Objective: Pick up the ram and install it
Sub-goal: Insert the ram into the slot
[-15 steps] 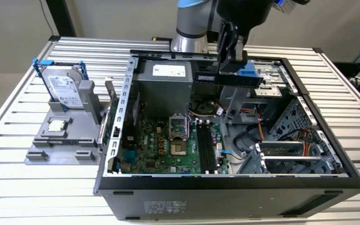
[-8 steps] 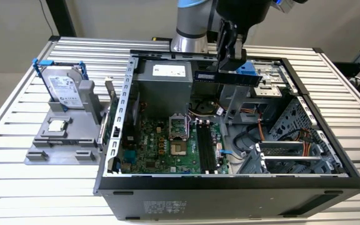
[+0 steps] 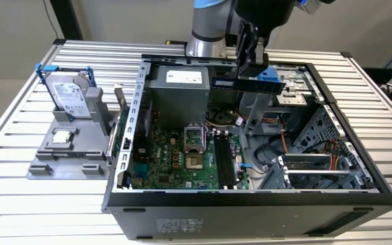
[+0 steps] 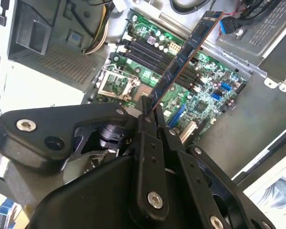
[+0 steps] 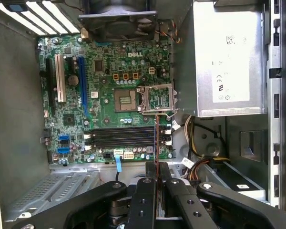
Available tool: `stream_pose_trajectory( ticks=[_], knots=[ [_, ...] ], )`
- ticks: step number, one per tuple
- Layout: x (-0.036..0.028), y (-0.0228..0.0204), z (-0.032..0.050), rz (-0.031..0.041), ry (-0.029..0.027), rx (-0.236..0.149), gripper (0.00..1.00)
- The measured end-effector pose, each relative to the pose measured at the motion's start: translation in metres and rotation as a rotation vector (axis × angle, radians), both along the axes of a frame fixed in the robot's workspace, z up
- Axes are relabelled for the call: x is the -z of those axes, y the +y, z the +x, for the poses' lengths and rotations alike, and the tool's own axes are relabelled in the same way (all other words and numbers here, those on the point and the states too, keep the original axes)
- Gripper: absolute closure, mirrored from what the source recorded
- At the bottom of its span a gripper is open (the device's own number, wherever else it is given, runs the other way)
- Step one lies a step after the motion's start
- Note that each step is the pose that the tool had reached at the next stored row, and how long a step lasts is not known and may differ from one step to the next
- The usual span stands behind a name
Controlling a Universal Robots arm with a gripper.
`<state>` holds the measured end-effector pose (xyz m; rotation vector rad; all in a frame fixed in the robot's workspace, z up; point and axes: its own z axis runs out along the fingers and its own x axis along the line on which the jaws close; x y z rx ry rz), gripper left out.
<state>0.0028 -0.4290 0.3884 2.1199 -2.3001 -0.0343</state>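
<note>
Exterior view shows claw (image 3: 251, 71) clamped on ram (image 3: 225, 82)

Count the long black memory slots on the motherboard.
4 memory slots lie side by side in one bank on the motherboard, between the processor socket and the board's edge. The held ram crosses one end of them; none seems hidden.

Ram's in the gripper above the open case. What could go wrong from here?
1. The ram hangs high over the case, pinched by its broad faces by the gripper. A slip could drop it onto the motherboard.
2. It lies crosswise to the black memory slots. Pressed down like that, it likely would not seat.
3. Loose cables sit beside the slots' end and might snag.
</note>
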Motion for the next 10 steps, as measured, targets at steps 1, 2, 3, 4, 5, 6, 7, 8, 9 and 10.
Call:
stream_pose_trajectory(
  ticks=[1, 2, 3, 4, 5, 6, 7, 8, 9, 10],
  knots=[
    [0.0, 0.0, 0.0, 0.0, 0.0, 0.0, 1.0],
    [0.0, 0.0, 0.0, 0.0, -0.0001, 0.0, 1.0],
    [0.0, 0.0, 0.0, -0.0001, 0.0, 0.0, 1.0],
    [0.0, 0.0, 0.0, 0.0, 0.0, 0.0, 1.0],
    [0.0, 0.0, 0.0, 0.0, 0.0, 0.0, 1.0],
    [0.0, -0.0001, 0.0, 0.0, 0.0, 0.0, 1.0],
    [0.0, -0.0001, 0.0, 0.0, 0.0, 0.0, 1.0],
    [0.0, -0.0001, 0.0, 0.0, 0.0, 0.0, 1.0],
    [0.0, -0.0001, 0.0, 0.0, 0.0, 0.0, 1.0],
    [0.0, -0.0001, 0.0, 0.0, 0.0, 0.0, 1.0]
  ],
)
